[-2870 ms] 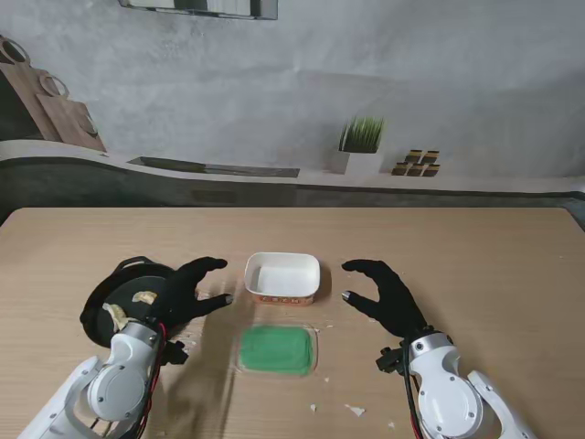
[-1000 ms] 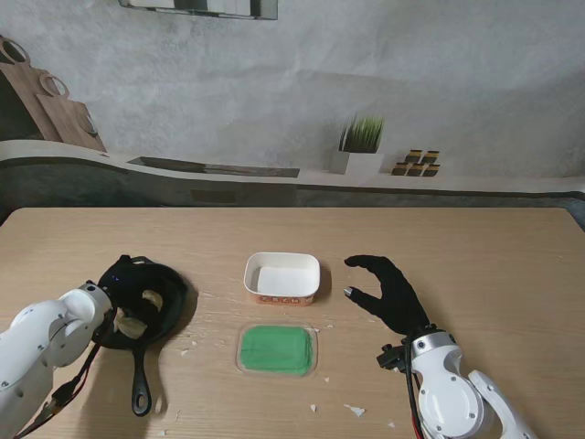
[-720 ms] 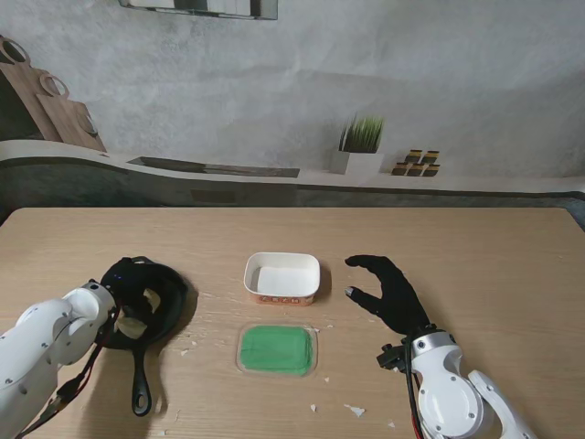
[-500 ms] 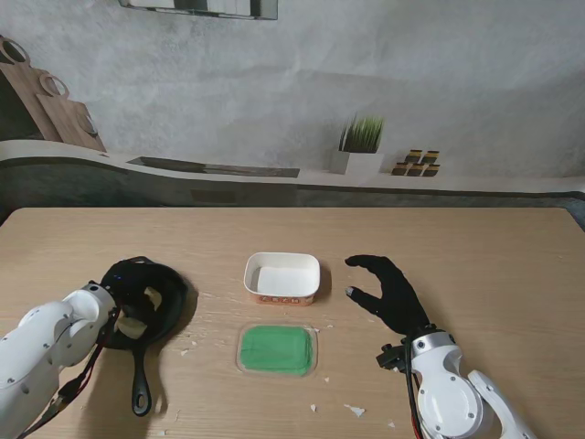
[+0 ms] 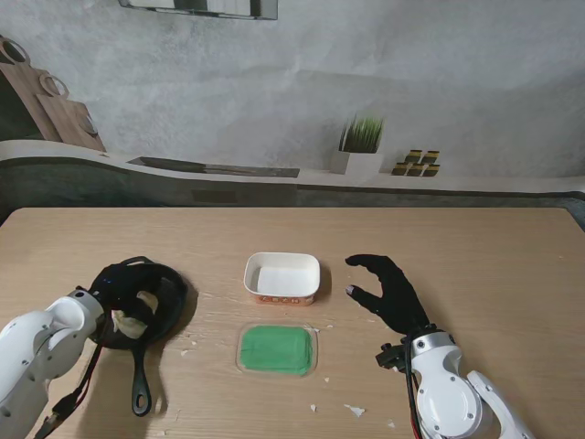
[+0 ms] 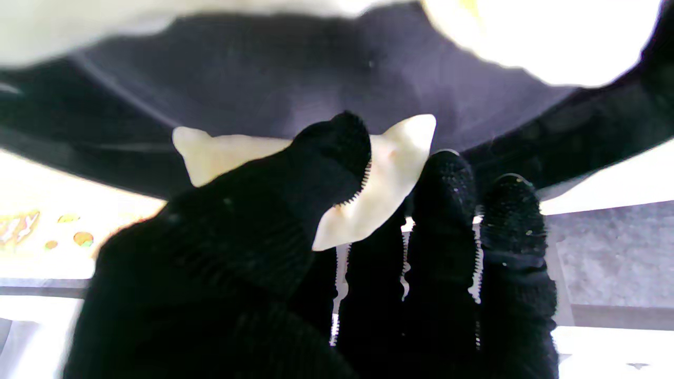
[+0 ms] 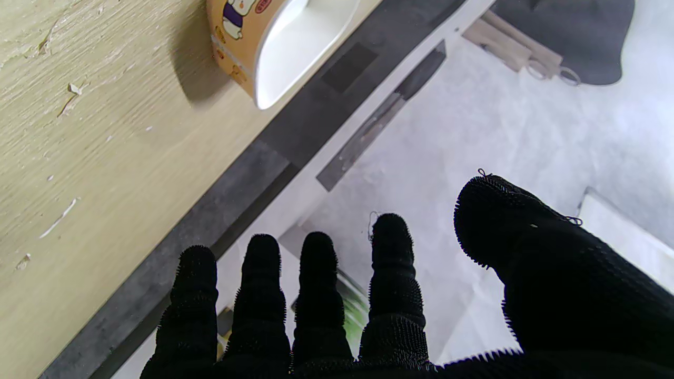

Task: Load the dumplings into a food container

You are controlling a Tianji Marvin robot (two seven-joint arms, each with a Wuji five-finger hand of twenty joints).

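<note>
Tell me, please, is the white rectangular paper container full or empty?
Empty. The stand view shows the white rectangular paper container with a bare white floor; the pale dumplings lie in the black frying pan.

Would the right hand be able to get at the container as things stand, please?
Probably yes. The right hand is open and holds nothing, beside the container on its right, with only bare table between them. The lid lies nearer to me, out of the way.

My left arm (image 5: pixel 41 343) reaches in from the near left, its black-gloved left hand (image 6: pixel 316 252) pinched thumb against fingers on a dumpling (image 6: pixel 368 184). My right hand (image 5: pixel 388 293) hovers at right, fingers (image 7: pixel 316 273) spread apart, holding nothing, on its white wrist (image 5: pixel 439 370).
</note>
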